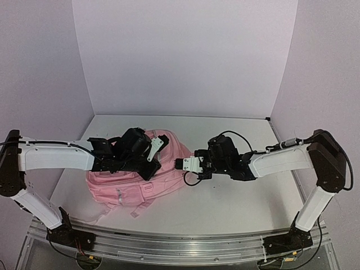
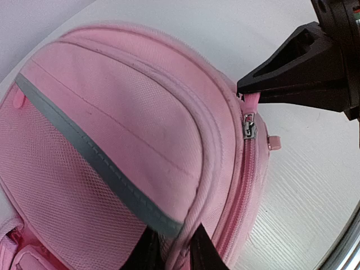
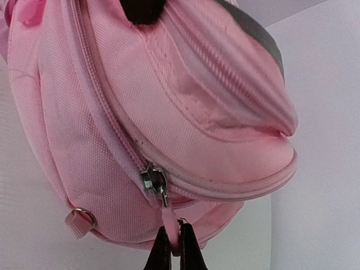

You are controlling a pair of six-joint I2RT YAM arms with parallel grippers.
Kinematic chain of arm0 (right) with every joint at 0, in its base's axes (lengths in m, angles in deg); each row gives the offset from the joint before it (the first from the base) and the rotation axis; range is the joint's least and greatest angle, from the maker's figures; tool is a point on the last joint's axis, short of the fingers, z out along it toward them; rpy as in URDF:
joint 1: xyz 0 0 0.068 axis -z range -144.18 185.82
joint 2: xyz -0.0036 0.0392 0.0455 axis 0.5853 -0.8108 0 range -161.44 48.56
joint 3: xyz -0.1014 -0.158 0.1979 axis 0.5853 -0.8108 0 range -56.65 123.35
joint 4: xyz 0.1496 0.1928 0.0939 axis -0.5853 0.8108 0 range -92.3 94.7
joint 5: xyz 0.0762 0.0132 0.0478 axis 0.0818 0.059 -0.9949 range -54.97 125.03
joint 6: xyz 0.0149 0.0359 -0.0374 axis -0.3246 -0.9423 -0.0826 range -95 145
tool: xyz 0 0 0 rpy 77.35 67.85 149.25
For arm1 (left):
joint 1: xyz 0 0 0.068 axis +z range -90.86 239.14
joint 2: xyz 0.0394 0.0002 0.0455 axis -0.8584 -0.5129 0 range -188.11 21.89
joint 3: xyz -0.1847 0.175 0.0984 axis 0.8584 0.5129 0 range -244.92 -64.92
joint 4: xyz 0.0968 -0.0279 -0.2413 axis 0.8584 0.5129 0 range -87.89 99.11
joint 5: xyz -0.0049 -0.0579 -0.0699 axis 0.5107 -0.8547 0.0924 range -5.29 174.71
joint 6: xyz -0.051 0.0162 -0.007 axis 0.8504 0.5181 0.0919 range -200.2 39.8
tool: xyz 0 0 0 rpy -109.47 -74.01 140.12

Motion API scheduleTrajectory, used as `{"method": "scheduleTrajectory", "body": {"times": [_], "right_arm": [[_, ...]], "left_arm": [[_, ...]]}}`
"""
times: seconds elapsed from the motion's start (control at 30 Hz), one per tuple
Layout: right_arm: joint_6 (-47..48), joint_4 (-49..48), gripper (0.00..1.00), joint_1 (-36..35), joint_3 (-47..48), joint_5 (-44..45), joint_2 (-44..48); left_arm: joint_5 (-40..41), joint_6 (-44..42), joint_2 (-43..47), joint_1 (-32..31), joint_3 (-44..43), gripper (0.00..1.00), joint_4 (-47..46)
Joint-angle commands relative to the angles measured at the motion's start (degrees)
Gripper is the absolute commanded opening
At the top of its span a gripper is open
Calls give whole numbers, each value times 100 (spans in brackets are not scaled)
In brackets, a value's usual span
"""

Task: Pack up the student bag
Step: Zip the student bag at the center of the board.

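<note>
The student bag (image 1: pixel 135 183), a soft pink backpack, lies on the white table (image 1: pixel 236 202) between my arms. My left gripper (image 1: pixel 151 170) reaches over its top. In the left wrist view its fingertips (image 2: pixel 205 253) pinch the raised pink piping beside the grey stripe (image 2: pixel 95 163). My right gripper (image 1: pixel 179 164) meets the bag's right edge. In the right wrist view that gripper (image 3: pixel 175 247) is shut on the pink pull tab (image 3: pixel 171 219) hanging from the metal zipper slider (image 3: pixel 153 181). The zipper (image 2: pixel 247 185) looks closed along the part that shows.
A small metal ring on a pink loop (image 3: pixel 81 219) hangs from the bag's lower side. Pale walls enclose the table on three sides. An aluminium rail (image 1: pixel 185 244) runs along the near edge by the arm bases.
</note>
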Motion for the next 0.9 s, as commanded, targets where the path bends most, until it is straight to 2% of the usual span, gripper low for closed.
{"method": "scheduleTrajectory", "body": {"times": [0.0, 0.07, 0.1, 0.13, 0.17, 0.27, 0.33, 0.47, 0.57, 0.67, 0.87], "right_arm": [[-908, 479, 0, -229, -103, 210, 416], [-1103, 550, 0, -554, -151, 118, 379], [-1231, 590, 0, -673, -191, 1, 364], [-1398, 607, 0, -752, -218, -113, 343], [-1485, 633, 0, -864, -251, -159, 329], [-1814, 682, 0, -1118, -285, -455, 321], [-2080, 682, 0, -1257, -279, -817, 308], [-2326, 617, 0, -1552, -112, -835, 51], [-2697, 535, 0, -1725, 206, -1136, -181], [-2944, 534, 0, -2046, 692, -947, -510], [-4267, 1061, 0, -2186, 1501, -672, -762]], "left_arm": [[-54, 756, 292, -91, -481, 40, -28], [-72, 1337, 442, -91, -607, 72, -10], [-120, 1724, 532, -91, -643, 85, 78], [-143, 2052, 671, -91, -635, 97, 195], [-68, 2515, 786, -98, -609, 99, 369], [621, 4286, 1399, -101, -484, 100, 1541], [628, 5491, 1841, -105, -227, 99, 2170], [400, 7495, 2556, -108, 377, 99, 3317], [197, 8427, 2583, -120, 416, 97, 4006], [119, 9153, 2488, -134, 250, 94, 4760], [15, 9918, 2586, -135, 271, 91, 5523]]}}
